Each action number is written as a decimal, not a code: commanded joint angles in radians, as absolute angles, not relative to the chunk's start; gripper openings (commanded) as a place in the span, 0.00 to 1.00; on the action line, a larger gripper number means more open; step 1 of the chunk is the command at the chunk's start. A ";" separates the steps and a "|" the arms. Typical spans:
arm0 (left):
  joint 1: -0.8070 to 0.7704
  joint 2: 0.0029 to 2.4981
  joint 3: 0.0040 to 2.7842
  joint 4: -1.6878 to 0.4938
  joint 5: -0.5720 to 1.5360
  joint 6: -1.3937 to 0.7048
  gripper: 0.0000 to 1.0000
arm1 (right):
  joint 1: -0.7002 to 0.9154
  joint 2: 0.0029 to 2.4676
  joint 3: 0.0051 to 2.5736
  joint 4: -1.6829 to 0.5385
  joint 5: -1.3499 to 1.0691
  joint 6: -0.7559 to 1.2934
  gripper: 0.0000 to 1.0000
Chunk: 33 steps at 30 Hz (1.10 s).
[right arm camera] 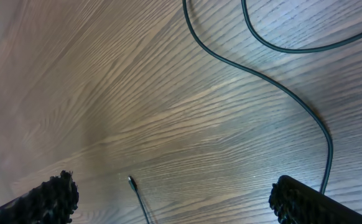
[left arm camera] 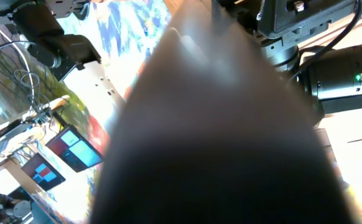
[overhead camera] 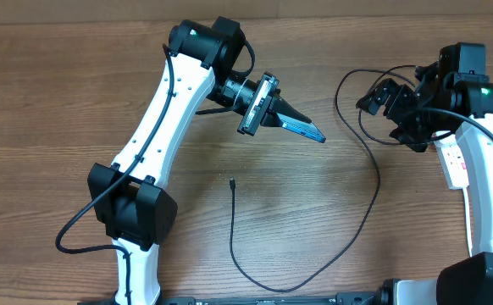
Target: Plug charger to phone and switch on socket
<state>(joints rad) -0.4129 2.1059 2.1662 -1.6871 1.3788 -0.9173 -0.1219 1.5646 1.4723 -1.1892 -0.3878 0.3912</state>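
While left arm stretches toward far centre, left claw (overhead camera: 290,119) clamps phone (overhead camera: 307,130) above surface (overhead camera: 60,85); right claw (right arm camera: 171,199) gapes over charger (overhead camera: 233,212).

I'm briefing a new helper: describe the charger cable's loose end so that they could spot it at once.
On the wooden table, look between the left arm and the right arm. A thin black cable sweeps down from the right one and curves back up; its loose end is the small plug tip lying alone on bare wood, touching nothing.
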 commanded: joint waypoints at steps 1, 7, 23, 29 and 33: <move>-0.427 2.098 2.174 -1.690 1.415 -0.879 0.04 | -0.119 1.557 1.480 -1.184 -0.382 0.384 1.00; -0.454 2.076 2.174 -1.690 1.448 -0.837 0.05 | -0.119 1.557 1.480 -1.184 -0.382 0.384 1.00; -0.470 1.908 2.174 -1.690 1.378 -0.940 0.05 | -0.119 1.557 1.480 -1.184 -0.382 0.384 1.00; -0.470 1.903 2.174 -1.690 1.262 -0.976 0.04 | -0.119 1.557 1.480 -1.184 -0.382 0.384 1.00; -0.470 1.903 2.174 -1.690 1.053 -0.954 0.05 | -0.119 1.557 1.480 -1.184 -0.382 0.384 1.00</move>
